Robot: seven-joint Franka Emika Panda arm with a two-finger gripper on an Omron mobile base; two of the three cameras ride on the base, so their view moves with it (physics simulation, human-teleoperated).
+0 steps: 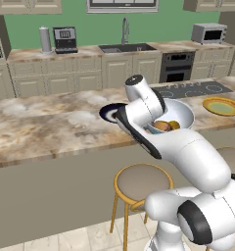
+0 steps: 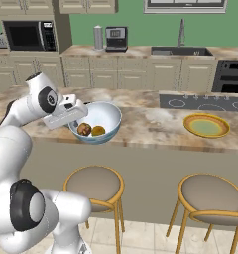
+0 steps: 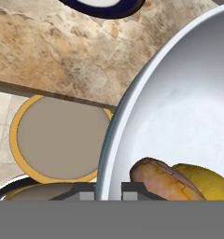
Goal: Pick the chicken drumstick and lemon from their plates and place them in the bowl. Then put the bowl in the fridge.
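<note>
Holds chicken drumstick (image 2: 84,129) and lemon (image 2: 98,131) side by side inside bowl (image 2: 107,113); end effector (image 3: 108,190) clenched on bowl rim.

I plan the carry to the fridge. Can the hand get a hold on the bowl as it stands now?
Probably yes. The hand is already shut on the rim of the bowl, near the counter edge, and nothing stands in its way.
</note>
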